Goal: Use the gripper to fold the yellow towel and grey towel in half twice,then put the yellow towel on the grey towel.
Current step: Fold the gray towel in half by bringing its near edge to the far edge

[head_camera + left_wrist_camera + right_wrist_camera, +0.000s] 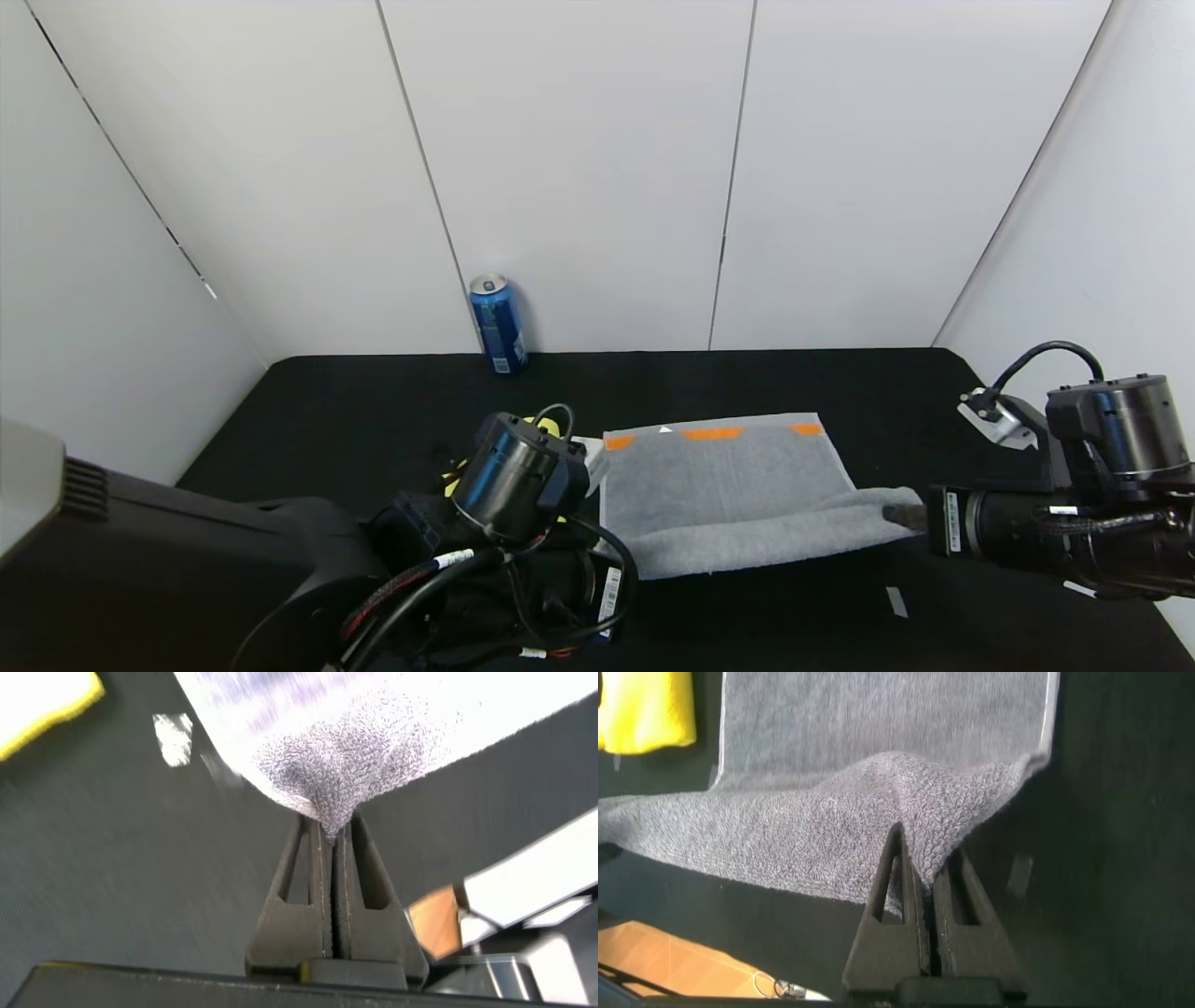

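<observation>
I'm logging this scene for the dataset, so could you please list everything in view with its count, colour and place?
grey towel: one, light grey with orange marks on its far edge, spread mid-table, near edge lifted at both corners.
yellow towel: one, bright yellow, on the table left of the grey towel, mostly hidden behind the left arm in the head view.
can: one, blue, upright at the table's back edge by the wall.
table: one, black surface.
wall panels: white, behind and to both sides.
left tool: one, black, shut on the grey towel's near left corner.
right tool: one, black, shut on the grey towel's near right corner.
</observation>
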`<state>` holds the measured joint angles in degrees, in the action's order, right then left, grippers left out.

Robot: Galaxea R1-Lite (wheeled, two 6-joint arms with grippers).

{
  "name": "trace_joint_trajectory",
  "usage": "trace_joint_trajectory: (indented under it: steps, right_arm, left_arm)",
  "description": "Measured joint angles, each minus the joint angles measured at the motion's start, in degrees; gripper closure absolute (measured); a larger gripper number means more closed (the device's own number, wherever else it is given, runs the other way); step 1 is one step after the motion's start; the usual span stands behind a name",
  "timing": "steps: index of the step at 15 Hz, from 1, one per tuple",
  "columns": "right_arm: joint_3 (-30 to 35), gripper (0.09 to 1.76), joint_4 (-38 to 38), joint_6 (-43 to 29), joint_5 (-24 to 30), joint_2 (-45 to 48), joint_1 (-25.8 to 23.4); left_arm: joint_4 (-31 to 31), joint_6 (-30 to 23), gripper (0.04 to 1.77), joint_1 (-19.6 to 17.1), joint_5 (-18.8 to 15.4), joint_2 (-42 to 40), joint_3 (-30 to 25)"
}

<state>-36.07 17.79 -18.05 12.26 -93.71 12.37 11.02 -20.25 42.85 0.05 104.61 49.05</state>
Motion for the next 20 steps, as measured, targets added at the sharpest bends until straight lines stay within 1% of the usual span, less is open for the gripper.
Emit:
trace_joint_trajectory:
  steps: [5, 8, 14, 15, 17, 20]
  right_arm:
    - [-5.7, 1.69, 0.1, -1.9, 0.1, -6.4, 0.4]
    - [-9.3, 1.69, 0.1, -2.0, 0.2, -10.8, 0.3]
    - [-16.2, 1.69, 0.1, -2.0, 0.3, -19.0, -0.3]
    - [-17.3, 1.69, 0.1, -2.0, 1.2, -20.0, -0.6]
    - [-18.7, 1.69, 0.0, -2.0, 2.9, -21.2, -1.4]
    - [-19.8, 1.69, 0.0, -2.0, 3.2, -22.5, -2.7]
  left_arm:
    - [0.1, 1.1, 1.68, -2.5, -0.1, 3.3, 4.2]
    - [0.2, 3.1, 1.68, -3.9, -0.1, 5.6, 6.5]
    - [0.1, 4.6, 1.68, -6.3, -0.2, 11.5, 12.9]
    - [0.2, 4.7, 1.68, -6.6, -0.2, 12.5, 13.9]
    - [0.2, 5.1, 1.68, -7.2, -0.4, 14.2, 15.4]
    - [0.3, 5.3, 1.68, -7.7, -0.6, 16.0, 17.1]
